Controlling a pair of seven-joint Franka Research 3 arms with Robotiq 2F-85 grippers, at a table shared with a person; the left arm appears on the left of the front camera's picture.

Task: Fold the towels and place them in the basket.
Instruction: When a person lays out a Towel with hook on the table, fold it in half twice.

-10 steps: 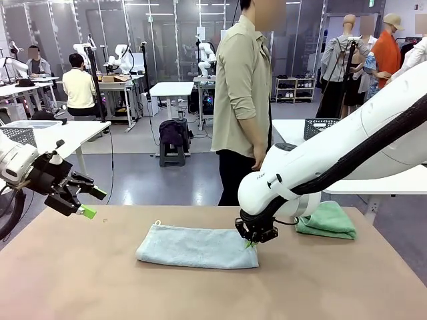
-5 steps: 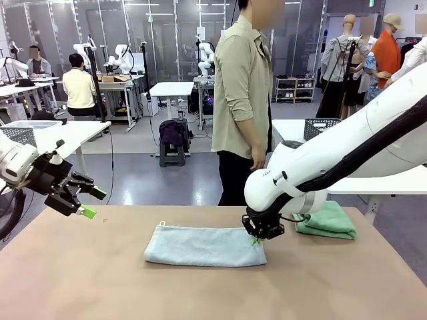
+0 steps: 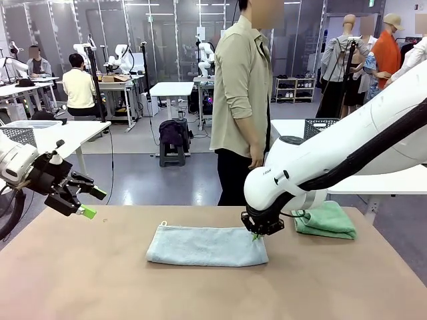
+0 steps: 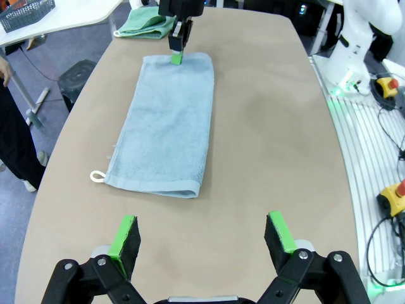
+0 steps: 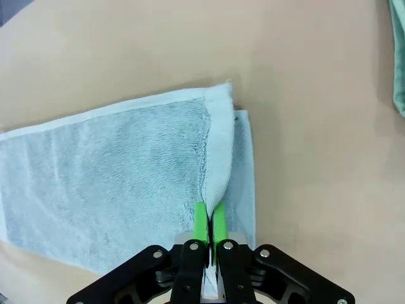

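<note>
Pretty even, bright indoor light from overhead, nothing dim. The table (image 3: 100, 280) has a flat matte look with no glare, and the blue towel (image 3: 205, 245) throws just a thin soft shadow along its near edge. Everything near the towel is sharp; the room behind it goes softer. In the left wrist view the table edges bow from the wide lens.

Looked like a robotics lab: open hall with glass partitions (image 3: 60, 30), rows of white tables (image 3: 172, 89), people seated at a workstation (image 3: 79, 87), cabling and a red stop button (image 4: 397, 188) beside the bench (image 3: 200, 287).
</note>
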